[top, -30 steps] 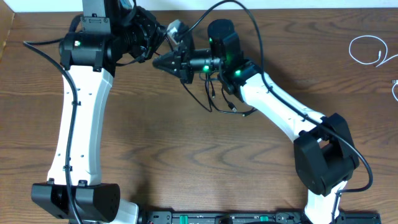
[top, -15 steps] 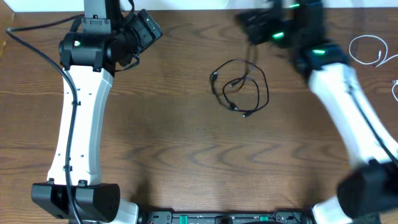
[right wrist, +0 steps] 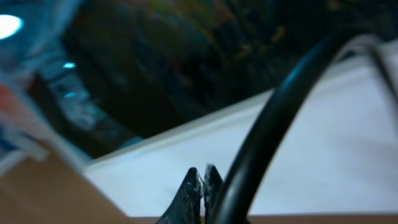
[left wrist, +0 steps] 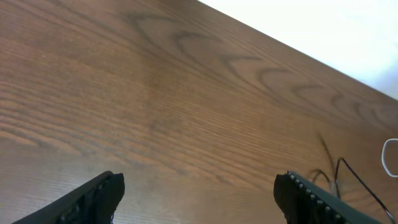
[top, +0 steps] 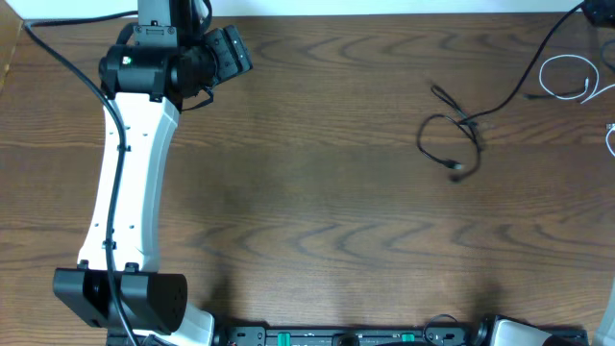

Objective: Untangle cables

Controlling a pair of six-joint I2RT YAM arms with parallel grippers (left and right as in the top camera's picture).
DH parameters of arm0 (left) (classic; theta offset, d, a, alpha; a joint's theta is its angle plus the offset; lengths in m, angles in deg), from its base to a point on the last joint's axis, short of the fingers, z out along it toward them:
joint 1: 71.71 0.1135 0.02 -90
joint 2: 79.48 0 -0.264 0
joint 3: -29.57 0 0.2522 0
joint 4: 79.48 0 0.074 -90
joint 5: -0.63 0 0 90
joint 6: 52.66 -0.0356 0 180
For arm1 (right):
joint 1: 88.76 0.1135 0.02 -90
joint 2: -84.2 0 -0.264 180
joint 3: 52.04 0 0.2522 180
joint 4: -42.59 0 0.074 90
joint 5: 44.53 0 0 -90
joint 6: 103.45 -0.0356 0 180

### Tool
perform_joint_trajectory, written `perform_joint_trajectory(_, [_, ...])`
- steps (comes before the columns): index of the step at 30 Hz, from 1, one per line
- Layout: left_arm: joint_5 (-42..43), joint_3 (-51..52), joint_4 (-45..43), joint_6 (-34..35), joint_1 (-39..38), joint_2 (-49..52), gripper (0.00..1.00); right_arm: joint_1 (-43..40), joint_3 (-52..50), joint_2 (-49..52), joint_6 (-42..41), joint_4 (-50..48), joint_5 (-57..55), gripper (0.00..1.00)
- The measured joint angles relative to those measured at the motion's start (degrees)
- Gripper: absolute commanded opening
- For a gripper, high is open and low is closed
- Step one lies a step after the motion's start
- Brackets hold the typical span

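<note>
A black cable tangle point(top: 456, 139) lies right of the table's middle. One of its strands point(top: 524, 82) runs taut up to the top right corner and leaves the overhead view. My right gripper point(right wrist: 202, 171) is shut, tips pressed together against a pale blurred background. It seems to hold that strand, though the grip itself is hidden. A white cable point(top: 569, 79) lies coiled at the far right. My left gripper point(top: 233, 53) hangs open and empty at the upper left. Its wrist view shows the black cables point(left wrist: 339, 177) far to the right of the open left gripper point(left wrist: 199, 194).
The left arm point(top: 125, 192) stretches along the table's left side. A thick black arm wire point(right wrist: 273, 124) crosses the right wrist view. Another bit of white cord point(top: 610, 135) shows at the right edge. The white wall borders the table's far edge point(left wrist: 298, 43).
The left gripper opened and stayed at the upper left. The right arm swung right, out of the overhead view, dragging the black cables from the middle toward the right.
</note>
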Motion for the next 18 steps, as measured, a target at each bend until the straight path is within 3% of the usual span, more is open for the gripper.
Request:
perform_joint_trajectory(5, [4.5,0.0,-2.7,-4.4,-0.2,0.3,0.77,2.2,0.0,0.0,-2.8,-1.3,5.8,0.01])
perform_joint_trajectory(10, [14.9,0.0,-4.2,-11.7,-4.4,2.0,0.77,4.2,0.0,0.0,-3.0,-0.9,8.0,0.01])
perform_joint_trajectory(13, [23.2,0.0,-5.0,-18.5,-8.3,7.0,0.78,4.1,0.0,0.0,-2.5,1.2,8.3,0.01])
perform_joint_trajectory(18, [27.7,0.0,-5.6,-27.2,-12.7,16.1,0.78,3.5,0.1,-0.1,0.8,7.8,8.3,0.01])
